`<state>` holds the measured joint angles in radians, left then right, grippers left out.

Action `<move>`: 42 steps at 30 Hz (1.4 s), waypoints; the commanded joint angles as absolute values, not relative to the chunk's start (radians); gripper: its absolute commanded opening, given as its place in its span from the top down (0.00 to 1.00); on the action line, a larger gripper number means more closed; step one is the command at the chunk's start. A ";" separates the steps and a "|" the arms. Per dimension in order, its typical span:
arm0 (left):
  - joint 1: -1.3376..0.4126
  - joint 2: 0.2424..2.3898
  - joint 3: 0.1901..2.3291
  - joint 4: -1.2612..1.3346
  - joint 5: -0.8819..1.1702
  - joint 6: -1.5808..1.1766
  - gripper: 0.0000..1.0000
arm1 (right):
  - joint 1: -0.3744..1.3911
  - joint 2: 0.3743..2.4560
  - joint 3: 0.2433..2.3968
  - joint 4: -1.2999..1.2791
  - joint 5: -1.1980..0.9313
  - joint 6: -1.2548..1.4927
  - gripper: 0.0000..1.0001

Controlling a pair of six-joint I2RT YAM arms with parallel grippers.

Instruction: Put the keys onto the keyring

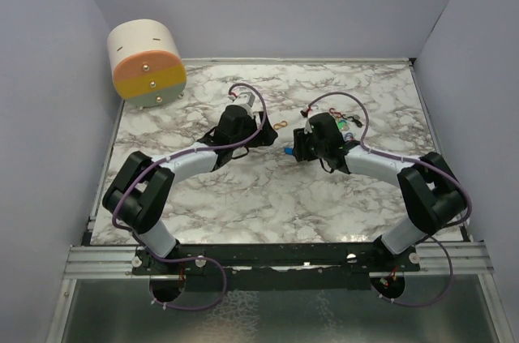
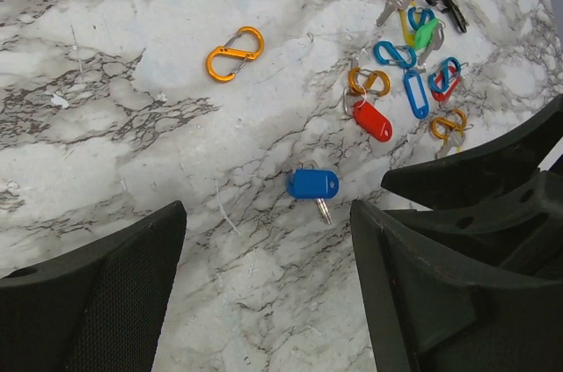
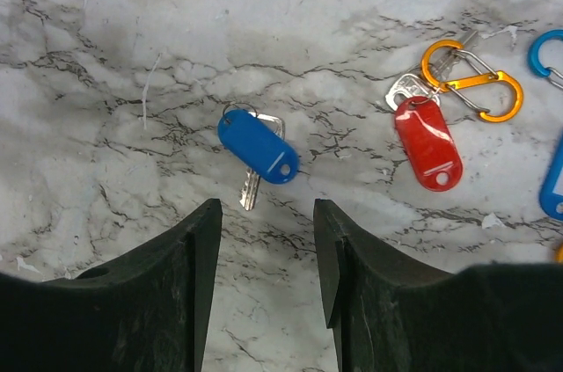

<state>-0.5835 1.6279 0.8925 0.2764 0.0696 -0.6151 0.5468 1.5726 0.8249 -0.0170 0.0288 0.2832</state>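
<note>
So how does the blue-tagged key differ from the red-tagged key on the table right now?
The blue-tagged key lies alone, just ahead of the right gripper; the red-tagged key sits off to the side, against an orange clip. The blue-tagged key's blade sticks out past its tag; the red-tagged key's blade sticks out past the clip. Both lie flat on the marble table, neither gripped.

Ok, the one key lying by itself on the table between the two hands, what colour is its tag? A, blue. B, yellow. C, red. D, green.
A: the lone key carries a blue tag, while the red tag lies off by the orange clip.
</note>
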 commanded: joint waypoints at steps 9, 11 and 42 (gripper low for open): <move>-0.532 1.604 0.856 0.304 0.056 -0.610 0.23 | 0.613 1.701 0.954 0.022 0.086 0.297 0.54; -0.523 1.601 0.851 0.305 0.062 -0.609 0.23 | 0.615 1.726 0.980 0.013 0.091 0.307 0.54; -0.466 1.595 0.815 0.334 0.116 -0.612 0.23 | 0.670 1.890 1.131 -0.150 0.260 0.456 0.66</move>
<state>-0.4767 1.6230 0.8257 0.3061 0.0898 -0.6147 0.6590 1.8626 1.0996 -0.1146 0.1982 0.4290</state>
